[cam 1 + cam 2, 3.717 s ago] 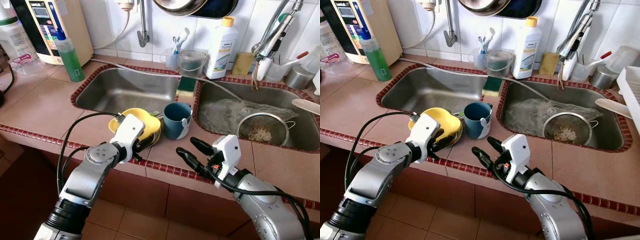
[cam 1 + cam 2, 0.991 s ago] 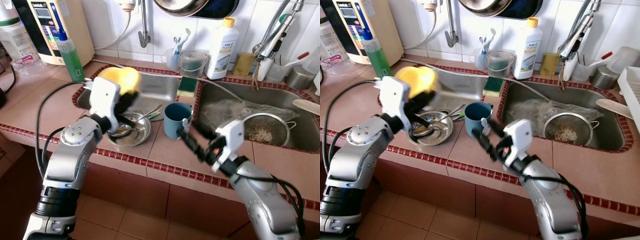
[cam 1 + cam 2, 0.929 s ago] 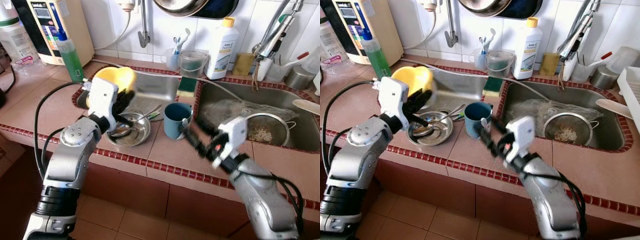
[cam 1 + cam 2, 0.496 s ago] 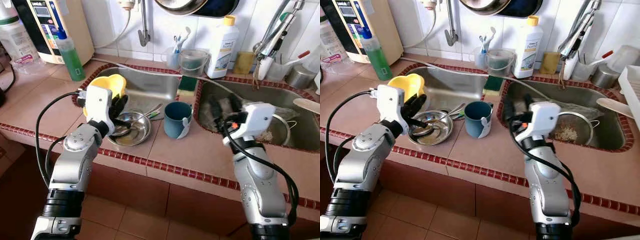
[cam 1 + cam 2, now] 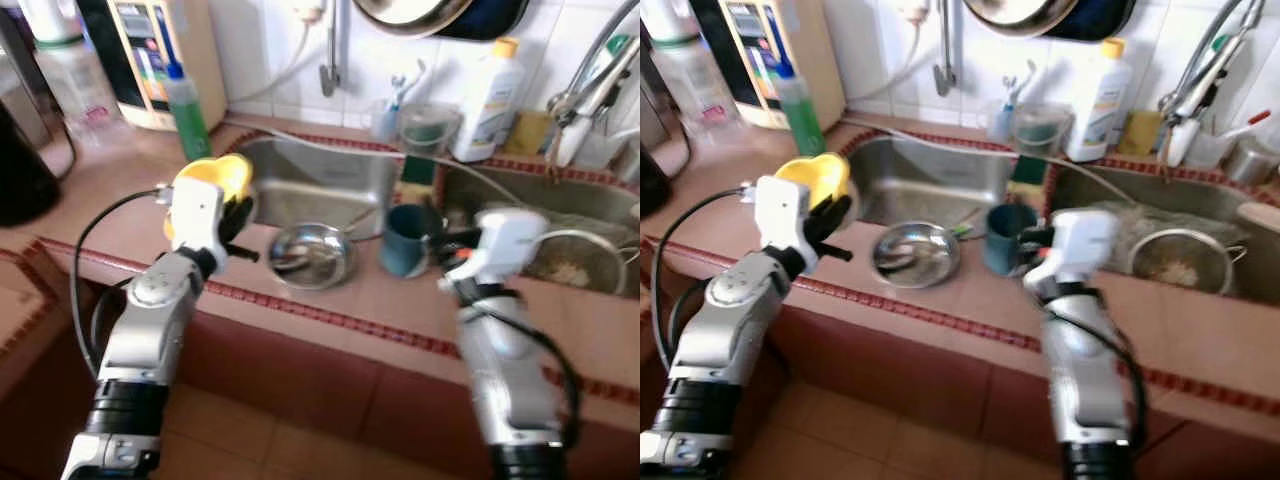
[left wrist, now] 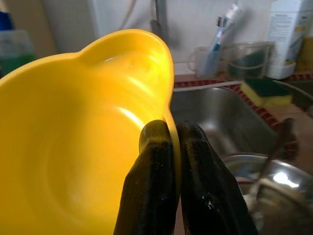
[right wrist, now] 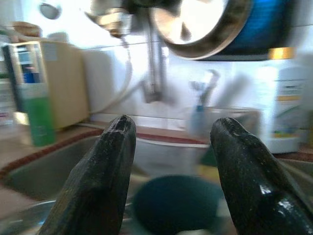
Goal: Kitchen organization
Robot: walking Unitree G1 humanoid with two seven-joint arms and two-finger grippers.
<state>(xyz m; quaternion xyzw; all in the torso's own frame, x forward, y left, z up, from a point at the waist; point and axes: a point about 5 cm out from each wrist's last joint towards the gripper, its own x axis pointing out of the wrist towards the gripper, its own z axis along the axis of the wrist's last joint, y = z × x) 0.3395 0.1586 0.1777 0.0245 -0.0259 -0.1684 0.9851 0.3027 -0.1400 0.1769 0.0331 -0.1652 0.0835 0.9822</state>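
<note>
My left gripper (image 5: 238, 212) is shut on the rim of a yellow bowl (image 5: 213, 176), holding it tilted above the counter left of the left sink (image 5: 325, 185). In the left wrist view both fingers (image 6: 154, 147) pinch the bowl's edge (image 6: 88, 122). A steel plate (image 5: 311, 256) with a spoon in it lies on the counter's front strip. Beside it stands a teal mug (image 5: 404, 240). My right gripper (image 7: 171, 132) is open and points at the mug (image 7: 173, 203) from its right, just above its rim.
A green soap bottle (image 5: 186, 100) and a beige water dispenser (image 5: 150, 50) stand at the back left. A white detergent bottle (image 5: 490, 75) and a sponge (image 5: 418, 168) sit behind the sinks. A strainer (image 5: 568, 268) lies in the right sink. The picture is blurred.
The camera has turned left, shifting the whole scene right. My right gripper has swung from over the right sink back to the mug. The left gripper still holds the bowl.
</note>
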